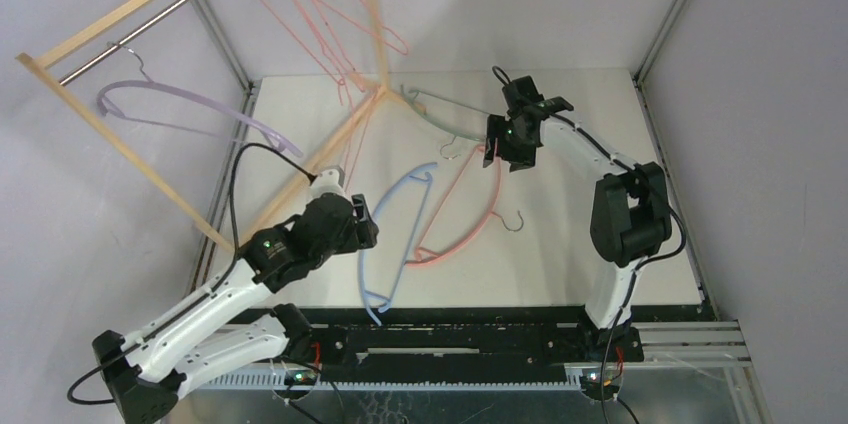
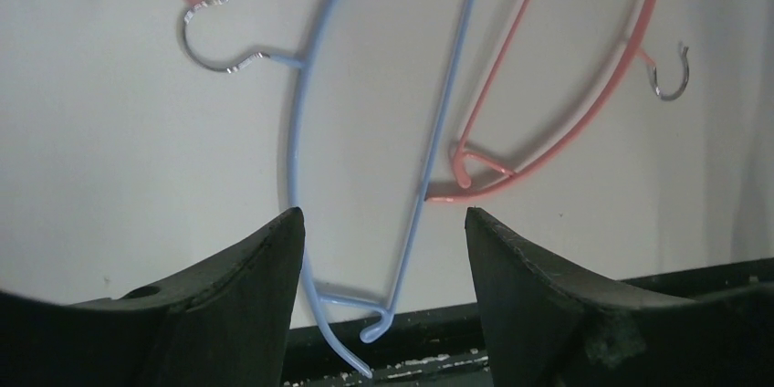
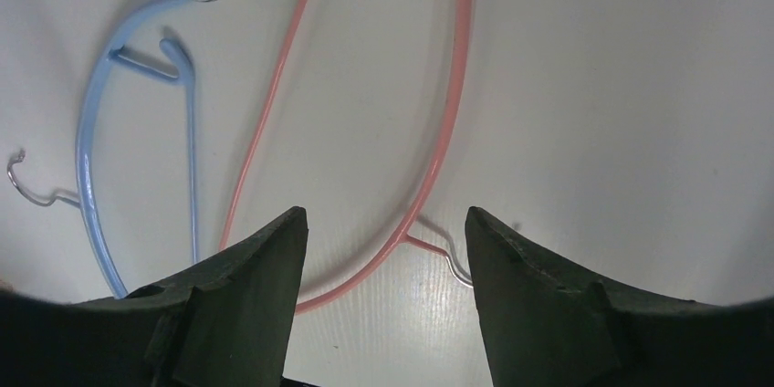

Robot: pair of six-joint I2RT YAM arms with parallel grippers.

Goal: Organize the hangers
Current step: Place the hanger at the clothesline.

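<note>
A blue hanger (image 1: pixel 413 234) lies on the white table by my left gripper (image 1: pixel 368 229). In the left wrist view the blue hanger (image 2: pixel 297 131) runs down between my open, empty fingers (image 2: pixel 274 259). A pink curved hanger (image 1: pixel 487 214) lies to the right of it, and its upper end is under my right gripper (image 1: pixel 498 152). In the right wrist view the pink hanger (image 3: pixel 456 113) passes between my open, empty fingers (image 3: pixel 511 259). A green hanger (image 1: pixel 432 116) lies at the back of the table. A lilac hanger (image 1: pixel 190 94) and several pink wire hangers (image 1: pixel 330 19) hang on the rack.
The light wooden rack frame (image 1: pixel 100 134) with its metal rod (image 1: pixel 150 19) stands tilted at the back left, one leg reaching over the table. A black rail (image 1: pixel 450 329) runs along the near table edge. Grey walls close in both sides.
</note>
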